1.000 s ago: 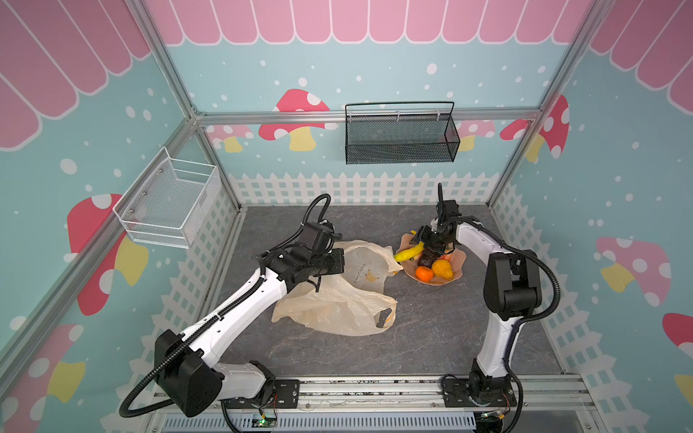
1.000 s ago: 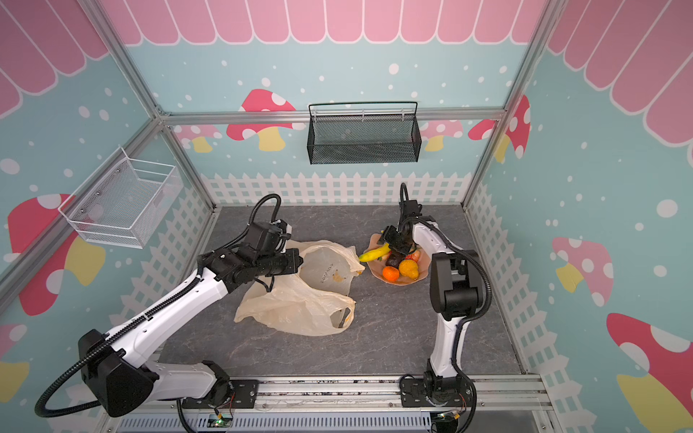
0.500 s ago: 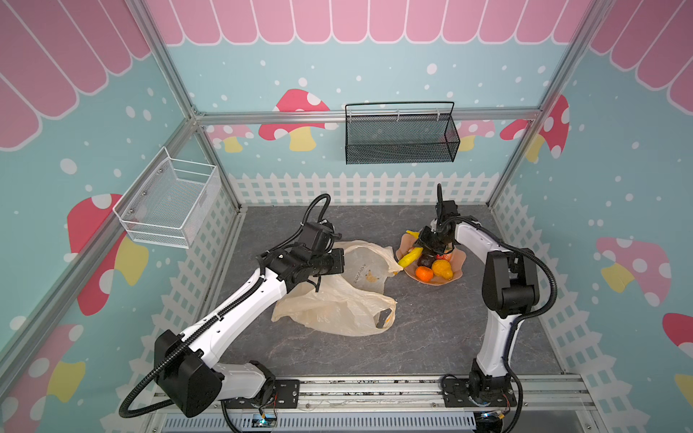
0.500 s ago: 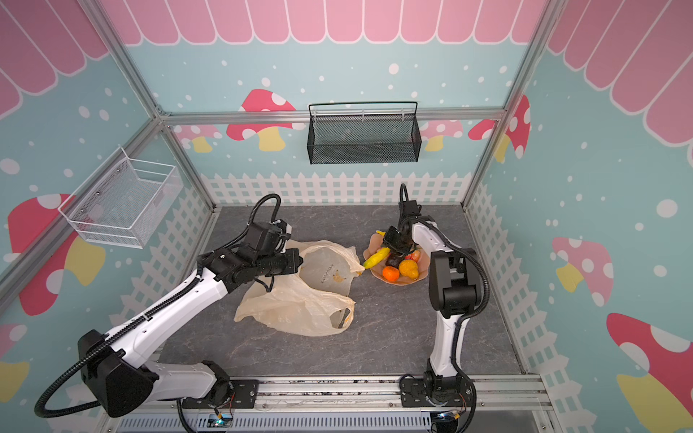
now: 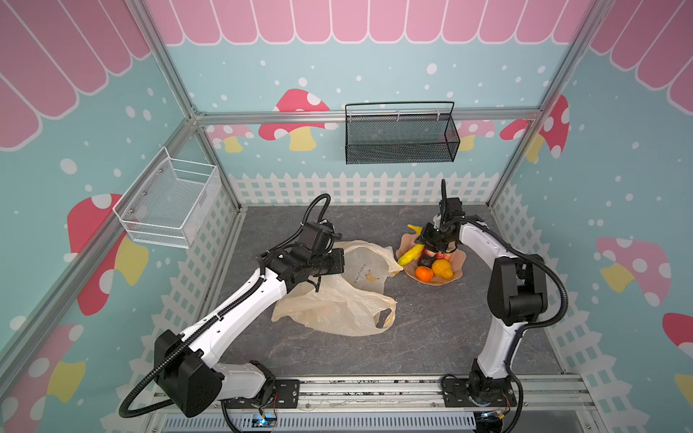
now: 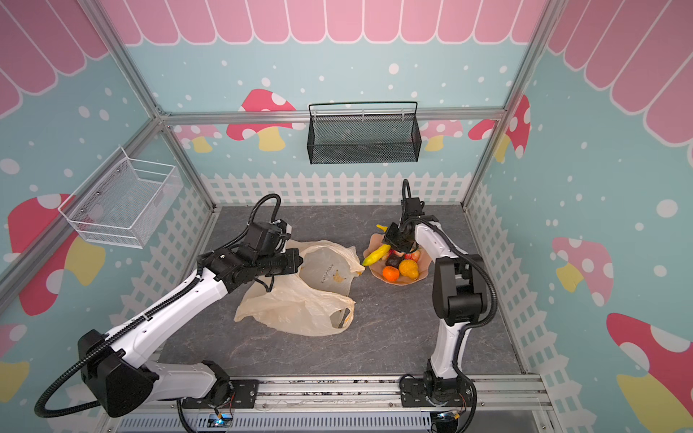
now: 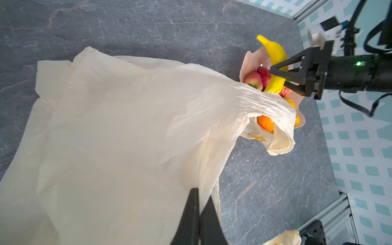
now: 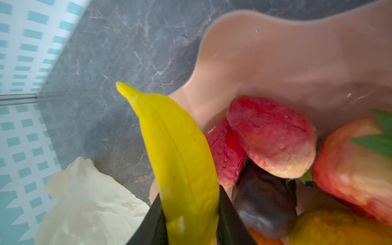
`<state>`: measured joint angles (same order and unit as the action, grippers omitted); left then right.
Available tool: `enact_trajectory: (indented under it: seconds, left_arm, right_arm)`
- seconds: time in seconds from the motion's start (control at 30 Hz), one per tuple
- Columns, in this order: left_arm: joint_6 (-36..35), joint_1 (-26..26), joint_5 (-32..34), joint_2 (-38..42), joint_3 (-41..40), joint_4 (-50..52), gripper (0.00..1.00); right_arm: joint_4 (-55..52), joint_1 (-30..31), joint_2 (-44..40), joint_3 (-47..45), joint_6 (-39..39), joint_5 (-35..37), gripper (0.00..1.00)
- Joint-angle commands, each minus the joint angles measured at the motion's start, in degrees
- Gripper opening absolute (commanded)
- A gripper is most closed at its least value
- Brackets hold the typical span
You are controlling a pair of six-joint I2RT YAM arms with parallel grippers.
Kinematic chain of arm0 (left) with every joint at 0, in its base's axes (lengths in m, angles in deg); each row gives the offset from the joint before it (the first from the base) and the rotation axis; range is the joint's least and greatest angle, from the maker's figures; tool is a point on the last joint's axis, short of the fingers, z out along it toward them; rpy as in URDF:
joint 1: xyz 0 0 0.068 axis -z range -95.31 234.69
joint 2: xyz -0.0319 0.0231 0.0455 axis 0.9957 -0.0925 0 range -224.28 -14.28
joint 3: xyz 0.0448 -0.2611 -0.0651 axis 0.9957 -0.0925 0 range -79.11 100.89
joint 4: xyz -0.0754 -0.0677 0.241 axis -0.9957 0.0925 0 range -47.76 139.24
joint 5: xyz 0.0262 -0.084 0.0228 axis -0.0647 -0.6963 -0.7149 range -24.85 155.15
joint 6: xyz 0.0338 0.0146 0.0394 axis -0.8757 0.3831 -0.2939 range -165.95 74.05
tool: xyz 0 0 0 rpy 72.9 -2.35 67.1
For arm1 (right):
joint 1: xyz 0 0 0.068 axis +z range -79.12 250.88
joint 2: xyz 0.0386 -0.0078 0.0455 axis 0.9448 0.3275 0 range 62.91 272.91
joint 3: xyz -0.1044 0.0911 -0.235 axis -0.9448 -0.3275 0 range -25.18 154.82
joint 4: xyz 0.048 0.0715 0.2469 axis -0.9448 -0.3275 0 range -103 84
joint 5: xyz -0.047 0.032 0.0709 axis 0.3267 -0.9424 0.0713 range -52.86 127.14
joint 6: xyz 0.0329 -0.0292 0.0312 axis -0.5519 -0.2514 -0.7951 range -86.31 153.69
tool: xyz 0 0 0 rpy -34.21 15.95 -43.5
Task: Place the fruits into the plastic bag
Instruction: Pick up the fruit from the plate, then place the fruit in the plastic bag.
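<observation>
The cream plastic bag lies crumpled mid-table. My left gripper is shut on its upper edge and holds that edge lifted. My right gripper is shut on a yellow banana at the bowl's bag-side rim. In the pink bowl lie the other fruits: a tangerine, a yellow-orange lumpy fruit, a dark purple one and red ones. The banana's other tip shows behind the gripper.
A black mesh basket hangs on the back wall and a white wire basket on the left wall. White picket fencing lines the grey table. The arms' mounting rail runs along the front edge.
My right gripper's jaws have closed onto the banana in the bowl. The left arm and the bag have not moved.
</observation>
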<state>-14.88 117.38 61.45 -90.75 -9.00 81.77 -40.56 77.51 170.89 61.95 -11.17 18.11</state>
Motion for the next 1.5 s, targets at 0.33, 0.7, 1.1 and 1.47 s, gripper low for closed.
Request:
enact_trajectory:
  seconds: [0.33,0.7,1.1,1.47]
  left_arm:
    - [-0.22,-0.35,-0.16,0.79,0.01,-0.44,0.00]
    - [-0.75,-0.35,-0.42,-0.48,1.08,-0.42,0.00]
    - [-0.84,-0.34,-1.02,-1.15,1.56,-0.45,0.00]
    - [-0.92,-0.35,-1.22,-1.92,1.93,-0.42,0.00]
  right_arm:
    - [3.78,-0.61,-14.49,7.61,1.35,1.50,0.19]
    - [19.52,-0.60,-27.63,-2.78,4.93,2.79,0.18]
    - [29.44,-0.44,-32.73,-10.28,10.42,-7.31,0.19]
    - [34.57,13.86,-38.78,-20.53,20.07,-5.29,0.17]
